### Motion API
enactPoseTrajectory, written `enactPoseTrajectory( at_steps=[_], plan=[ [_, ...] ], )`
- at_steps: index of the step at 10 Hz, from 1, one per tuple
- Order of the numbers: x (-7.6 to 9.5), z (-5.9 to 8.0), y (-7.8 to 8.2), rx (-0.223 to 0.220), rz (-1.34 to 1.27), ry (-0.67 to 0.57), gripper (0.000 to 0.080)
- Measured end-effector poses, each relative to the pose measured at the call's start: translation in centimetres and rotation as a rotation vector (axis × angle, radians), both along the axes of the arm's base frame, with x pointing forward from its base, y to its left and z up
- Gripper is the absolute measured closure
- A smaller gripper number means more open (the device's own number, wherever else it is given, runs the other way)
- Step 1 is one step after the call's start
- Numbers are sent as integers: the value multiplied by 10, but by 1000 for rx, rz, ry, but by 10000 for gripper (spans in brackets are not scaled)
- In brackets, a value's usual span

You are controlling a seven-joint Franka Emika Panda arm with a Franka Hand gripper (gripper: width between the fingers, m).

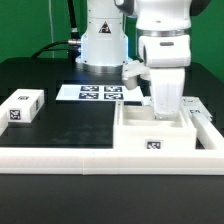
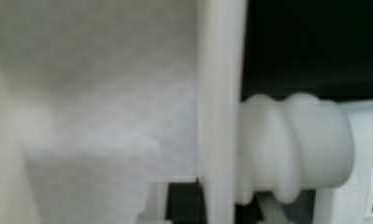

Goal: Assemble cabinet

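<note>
Jaws nearly closed: the gripper (image 1: 166, 104) reaches down into the open cabinet body (image 1: 135, 136).

The matte black table (image 1: 70, 128) carries everything. A long, low white L-shaped rail (image 1: 60, 158) runs along its front and turns up the exterior view's right, hemming in the cabinet body, which sits in that corner: a smooth white plastic box, square and open-topped, with a black-and-white tag on its front wall. The arm's white base (image 1: 103, 45) stands behind, and the marker board (image 1: 95, 93) lies flat before it. Well apart, at the exterior view's left, rests a small white panel (image 1: 22, 106), blocky and tagged. The blurred wrist view shows a thin white wall edge (image 2: 220, 100) beside a ribbed, rounded white part (image 2: 304, 150).
</note>
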State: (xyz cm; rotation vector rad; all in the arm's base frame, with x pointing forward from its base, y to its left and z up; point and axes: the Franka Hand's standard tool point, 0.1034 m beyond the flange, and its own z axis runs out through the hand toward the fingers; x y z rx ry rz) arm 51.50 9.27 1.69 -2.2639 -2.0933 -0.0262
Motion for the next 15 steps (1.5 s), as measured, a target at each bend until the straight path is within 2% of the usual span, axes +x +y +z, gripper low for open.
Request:
enactPoseTrajectory(
  at_steps=[4, 8, 9, 10, 11, 12, 13, 14, 15],
  plan=[
    [1, 1, 18, -4, 20, 37, 758],
    [1, 0, 16, -5, 12, 38, 758],
    [1, 0, 16, -5, 11, 38, 560],
    [1, 0, 16, -5, 11, 38, 560],
    [1, 0, 16, -5, 10, 38, 360],
    [1, 0, 15, -5, 10, 39, 213],
    [1, 0, 15, -5, 10, 39, 213],
    [0, 0, 15, -6, 10, 41, 58],
    [-1, -1, 15, -6, 11, 43, 58]
  ],
)
